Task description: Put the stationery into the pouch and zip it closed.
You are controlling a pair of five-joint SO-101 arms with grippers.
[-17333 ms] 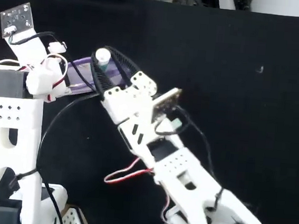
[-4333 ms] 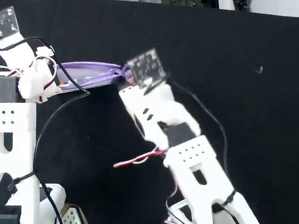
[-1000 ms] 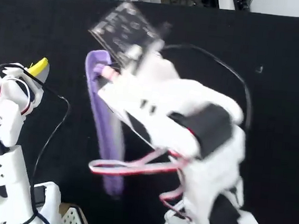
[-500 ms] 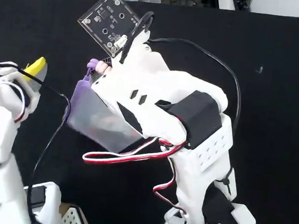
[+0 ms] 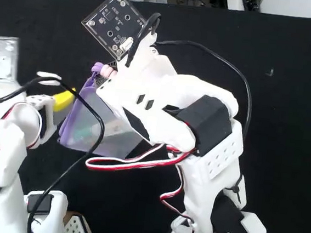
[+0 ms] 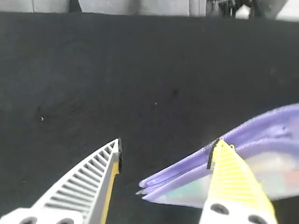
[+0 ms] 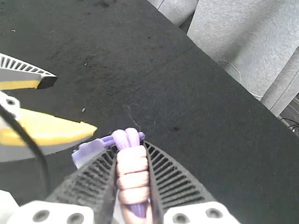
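Note:
A purple pouch (image 5: 96, 127) with a clear side hangs tilted above the black table, and blurred coloured shapes show through it (image 6: 275, 170). My right gripper (image 5: 102, 73) holds it from above, shut on the pink and purple cord pull (image 7: 131, 163) of its zipper. At the pouch's lower left end my left gripper (image 5: 58, 92) stands open. In the left wrist view the pouch's corner (image 6: 156, 184) lies between the white finger (image 6: 100, 175) and the yellow finger (image 6: 226, 168), and I cannot tell whether it touches them. The right wrist view shows that yellow finger (image 7: 51, 131) beside the pull.
The black cloth table (image 5: 291, 80) stretches open to the right and the back. Grey curtain folds (image 7: 243, 42) hang beyond its far edge. Red and white cables (image 5: 123, 168) loop under the right arm, and a black cable (image 5: 92, 143) crosses in front of the pouch.
The pouch, hanging lengthwise earlier, has swung so its clear side shows. The left arm has moved in to the right, bringing its open gripper to the pouch's lower end.

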